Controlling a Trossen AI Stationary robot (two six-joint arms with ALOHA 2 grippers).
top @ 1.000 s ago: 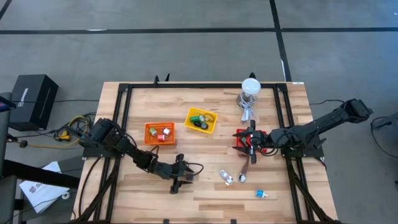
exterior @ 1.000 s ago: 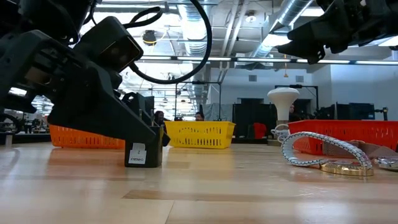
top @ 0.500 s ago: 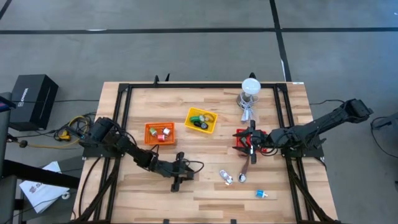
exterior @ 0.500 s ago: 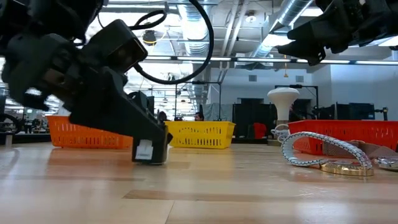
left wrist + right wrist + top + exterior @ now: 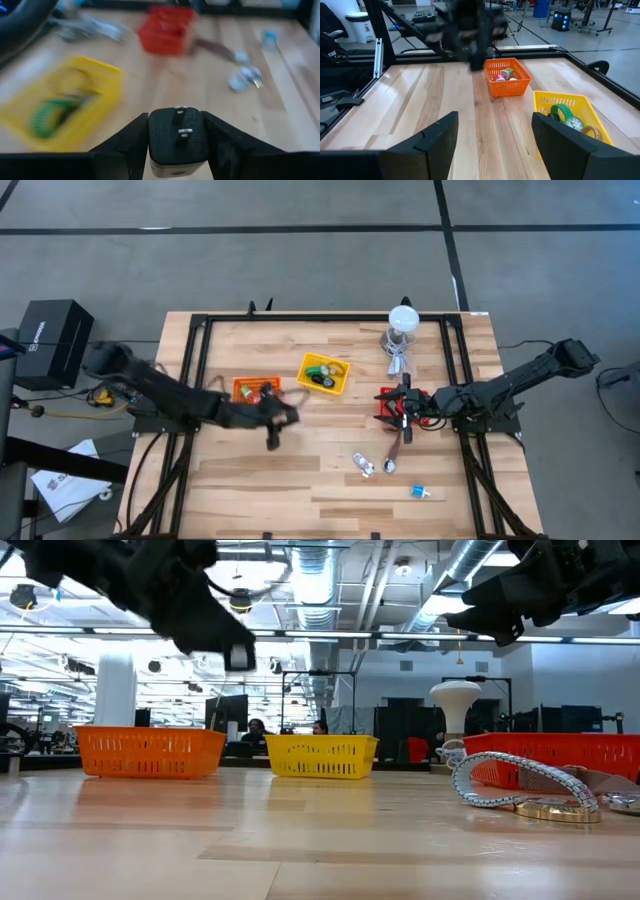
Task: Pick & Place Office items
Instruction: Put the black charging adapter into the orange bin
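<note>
My left gripper hangs above the table just near of the orange bin, shut on a black plug block with two metal prongs. In the low view it is up in the air. My right gripper is open over the red bin; its wrist view shows its fingers spread wide. The yellow bin holds a green watch and other bits. A brown strip, silver bits and a blue bit lie on the wood. My left gripper pinches the black plug block between its two fingers, one on each of the block's opposite side faces. The prongs point back toward the wrist camera. The block is lifted clear of the table, at the end of fingers slanting down.
A white round-topped stand with a cable stands near the far edge. The orange bin holds small red and white bits. A silver link band lies before the red bin. A black frame rims the table. Bare wood stretches along the near left.
My left gripper, with its fingertips down at the table before, has risen and swung toward the far edge, to beside the orange bin, carrying the black plug block clear of the wood. The right arm has kept still.
</note>
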